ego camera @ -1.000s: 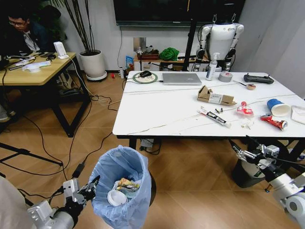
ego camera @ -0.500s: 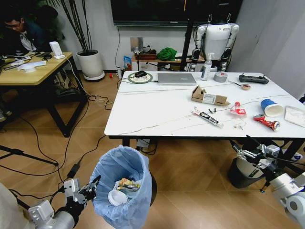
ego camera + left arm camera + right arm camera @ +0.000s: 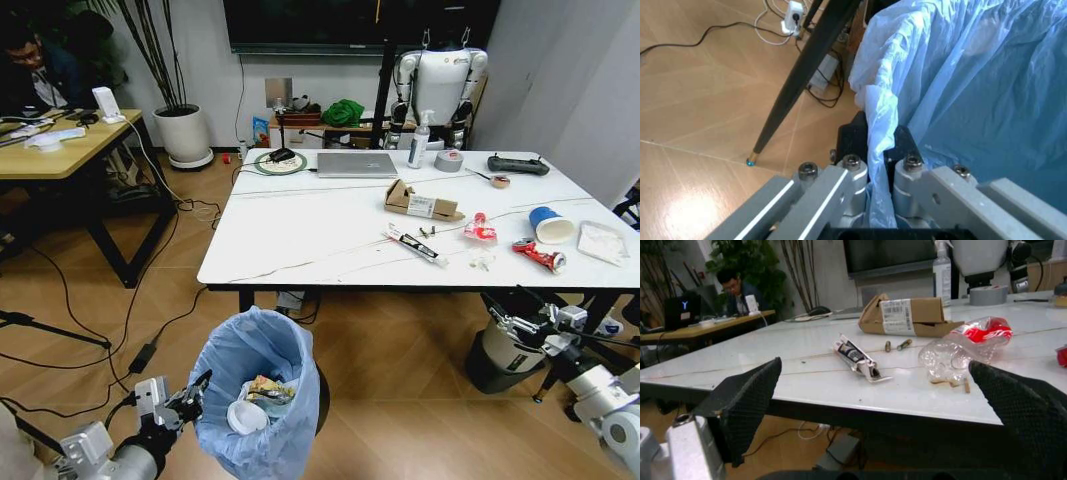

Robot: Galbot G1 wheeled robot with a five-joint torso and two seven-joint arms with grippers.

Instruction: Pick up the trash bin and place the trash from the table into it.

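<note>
Left gripper [image 3: 196,387] fingers pinch the bin [image 3: 256,400] bag rim — bin low, in front of the bench [image 3: 300,235]. Right gripper [image 3: 873,405] fingers wide, near the bench edge. Box [image 3: 907,315] label unreadable.

bin [image 3: 262,400] base behind blue bag

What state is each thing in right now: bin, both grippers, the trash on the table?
trash bin: lined, partly filled, held at its rim.
left gripper: jaws shut on the bag-covered rim.
right gripper: jaws open, empty, below the table edge.
cardboard box: torn, on the table.
blue cup: tipped on its side.
</note>
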